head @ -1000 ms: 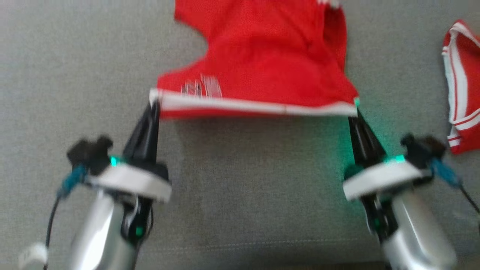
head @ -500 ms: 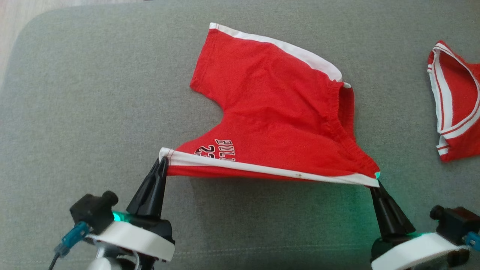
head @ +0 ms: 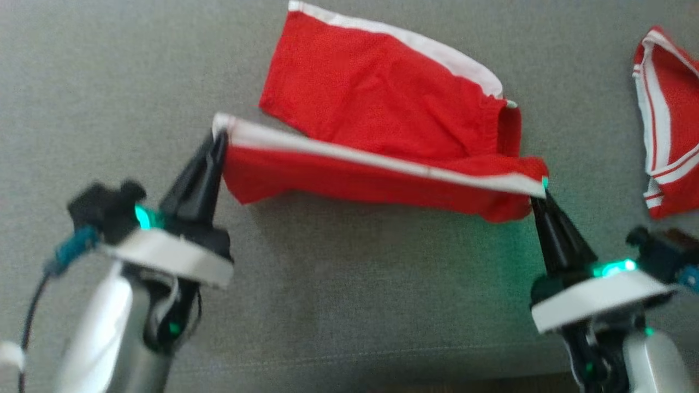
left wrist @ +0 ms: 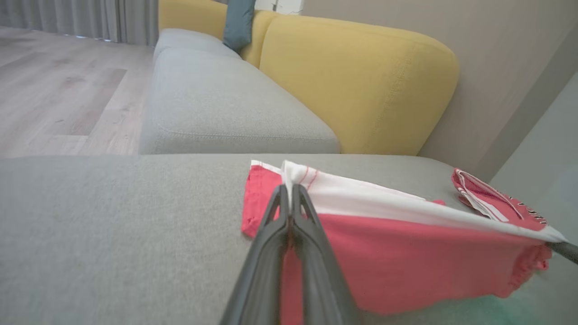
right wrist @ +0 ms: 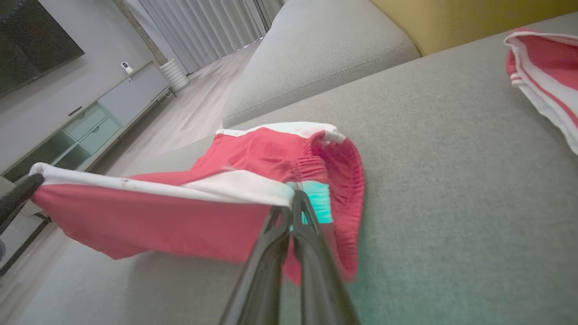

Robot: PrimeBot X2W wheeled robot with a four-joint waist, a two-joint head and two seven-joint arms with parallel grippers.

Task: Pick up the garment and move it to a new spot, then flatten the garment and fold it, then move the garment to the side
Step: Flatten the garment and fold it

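The garment (head: pixel 377 93) is a pair of red shorts with white side stripes, lying partly on a grey sofa cushion (head: pixel 349 284). Its near white-striped edge is lifted and stretched taut between both grippers, with red cloth hanging under it. My left gripper (head: pixel 218 134) is shut on the left end of that edge, as the left wrist view confirms at the left gripper (left wrist: pixel 289 186). My right gripper (head: pixel 538 191) is shut on the right end, near the elastic waistband (right wrist: pixel 347 171), and the right gripper (right wrist: pixel 293 195) pinches the white stripe. The far leg rests flat on the cushion.
A second red-and-white garment (head: pixel 669 120) lies on the cushion at the far right. A yellow backrest (left wrist: pixel 356 81) stands behind the seat, with another grey cushion (left wrist: pixel 226 104) beyond. Wooden floor (left wrist: pixel 54 90) lies off the sofa's left end.
Both grippers have lifted the held striped edge a little higher, so the printed leg now hangs folded under. The head camera has also shifted.
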